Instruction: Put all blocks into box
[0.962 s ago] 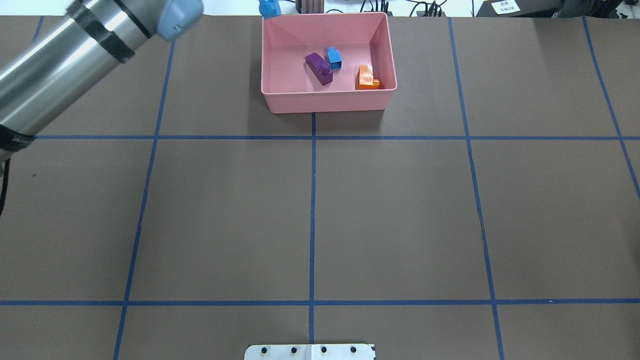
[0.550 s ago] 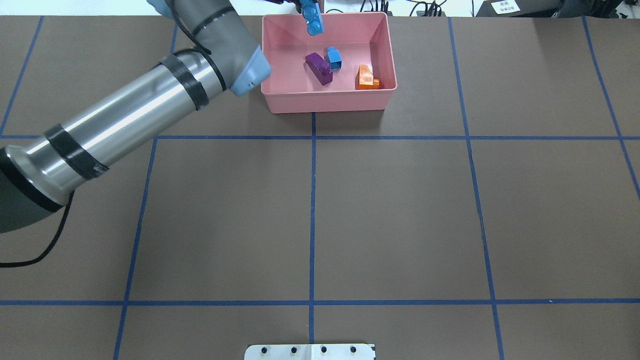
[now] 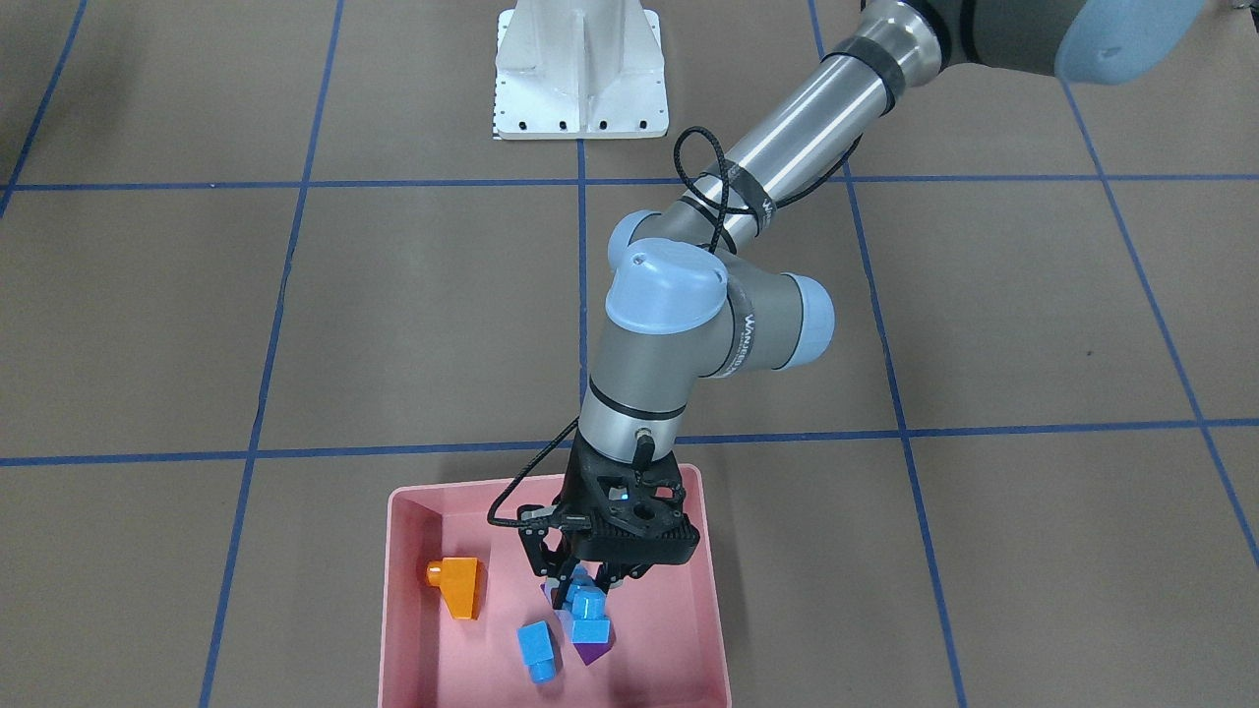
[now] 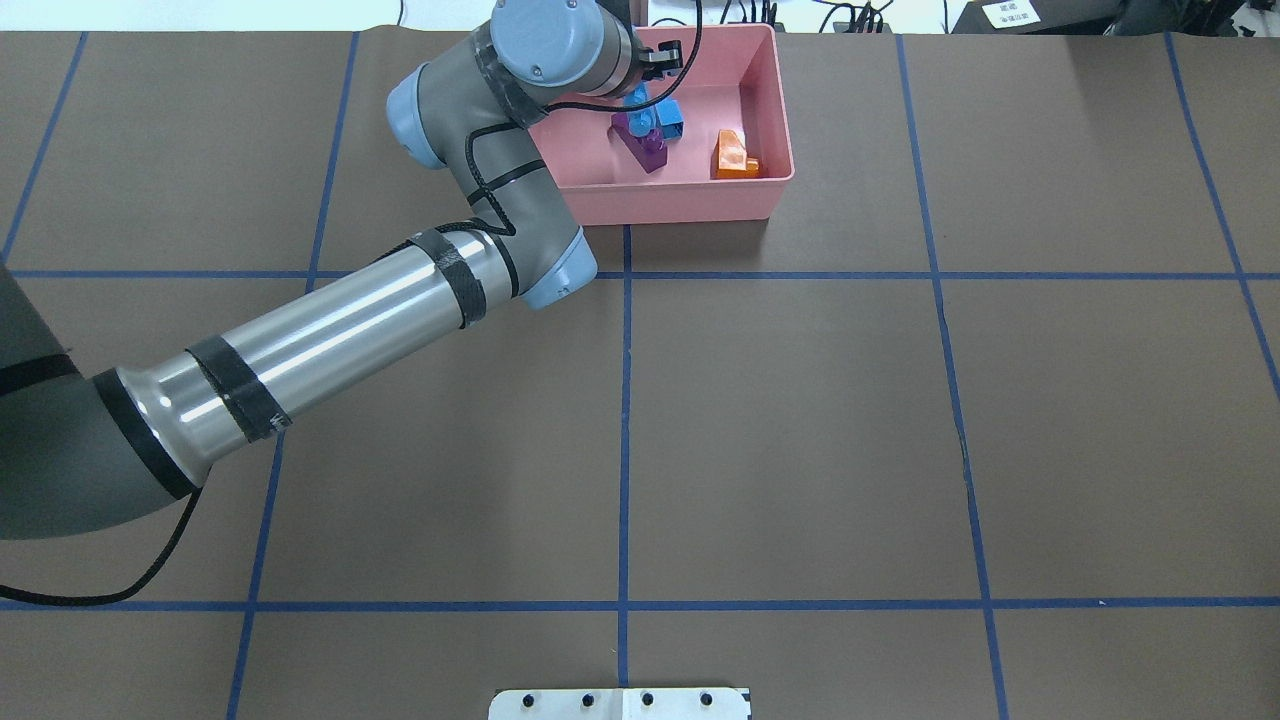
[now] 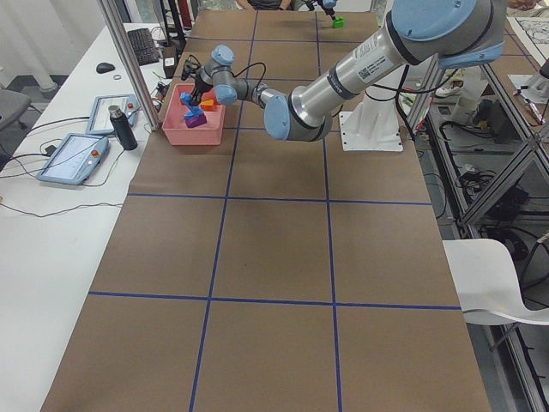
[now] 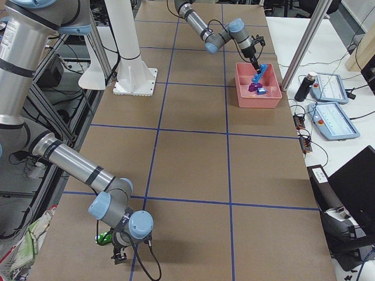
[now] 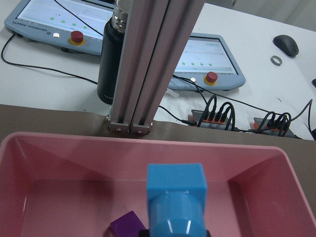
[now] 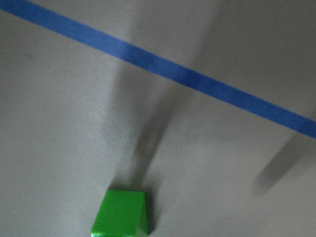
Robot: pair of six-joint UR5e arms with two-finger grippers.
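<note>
The left fingers pinch the long blue block above the box, which sits at the middle of the far edge of the desk. The block's long axis is steeply tilted, with its lower end directly over the purple block. A release here should land it inside. The green block lies near the desk's right end, just beside the right fingers, which are wide open.

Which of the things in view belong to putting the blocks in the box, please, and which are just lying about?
Job in hand:
pink box
long blue block, held over it
purple block, light-blue cube and orange block, inside it
green block, outside it

Lying about:
black bottle
control tablets
mouse
white base
</note>
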